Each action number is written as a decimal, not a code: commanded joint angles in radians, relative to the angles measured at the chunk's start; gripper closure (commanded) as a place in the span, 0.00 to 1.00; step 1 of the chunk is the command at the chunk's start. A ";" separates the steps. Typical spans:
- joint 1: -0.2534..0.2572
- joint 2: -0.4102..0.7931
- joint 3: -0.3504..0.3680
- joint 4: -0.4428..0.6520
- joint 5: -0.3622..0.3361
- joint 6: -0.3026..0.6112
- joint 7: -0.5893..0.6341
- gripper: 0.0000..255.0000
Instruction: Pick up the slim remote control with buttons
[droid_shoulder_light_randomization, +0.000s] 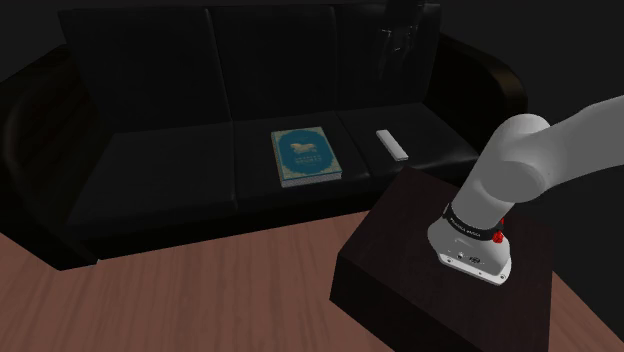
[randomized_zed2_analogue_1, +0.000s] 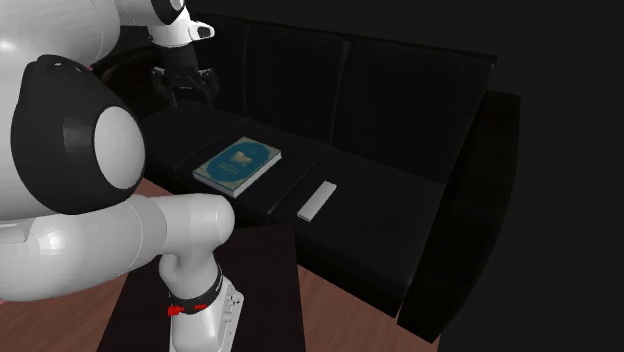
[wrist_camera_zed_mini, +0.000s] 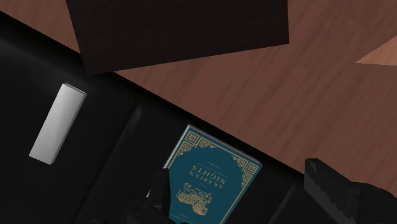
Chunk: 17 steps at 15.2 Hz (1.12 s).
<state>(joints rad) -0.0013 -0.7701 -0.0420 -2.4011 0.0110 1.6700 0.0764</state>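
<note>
Remote (wrist_camera_zed_mini: 57, 124) looks light, stiff, maybe slick, lying flat on the sofa (droid_shoulder_light_randomization: 150, 170). I'd pinch its long edges mid-length. Pincer (wrist_camera_zed_mini: 236, 170) is spread apart, empty.

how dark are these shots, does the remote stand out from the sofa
Shoulder view: dim, black sofa nearly merges with the backdrop, yet the pale remote reads clearly. Second exterior view: equally dim, same contrast. Wrist view: brighter, book title legible.
</note>
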 joint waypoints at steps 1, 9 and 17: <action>0.000 0.000 0.000 0.000 0.000 0.000 0.000 0.00; -0.073 0.086 -0.097 -0.141 -0.071 0.222 -0.054 0.00; -0.142 0.258 -0.205 -0.212 -0.129 0.465 -0.109 0.00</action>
<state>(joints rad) -0.1350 -0.5365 -0.2327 -2.6057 -0.1114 2.1016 -0.0247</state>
